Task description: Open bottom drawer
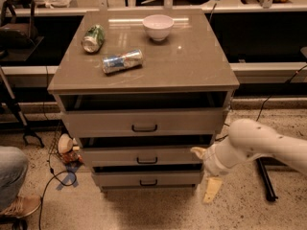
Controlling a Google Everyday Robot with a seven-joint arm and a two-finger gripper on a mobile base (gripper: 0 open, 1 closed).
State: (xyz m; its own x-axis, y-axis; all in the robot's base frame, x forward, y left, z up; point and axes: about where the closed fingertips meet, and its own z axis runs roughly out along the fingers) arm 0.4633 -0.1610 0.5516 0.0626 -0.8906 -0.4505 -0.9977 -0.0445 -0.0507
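The bottom drawer (148, 178) is the lowest and narrowest of three grey-beige fronts, with a small black handle (148, 182). A dark gap shows above its front; its inside is hidden. My gripper (205, 171) reaches in from the right on a white arm (259, 145), level with the right ends of the middle and bottom drawers. It is open and empty, with one cream fingertip (198, 151) by the middle drawer (144, 156) and the other (212, 190) hanging lower, near the floor. It is well right of the handle.
The top drawer (144, 122) is the tallest. On the cabinet top (192, 66) lie a white bowl (158, 26), a green can (93, 38) and a blue-silver can (123, 61). A person's leg and shoe (17, 200) and cables (57, 174) are at left.
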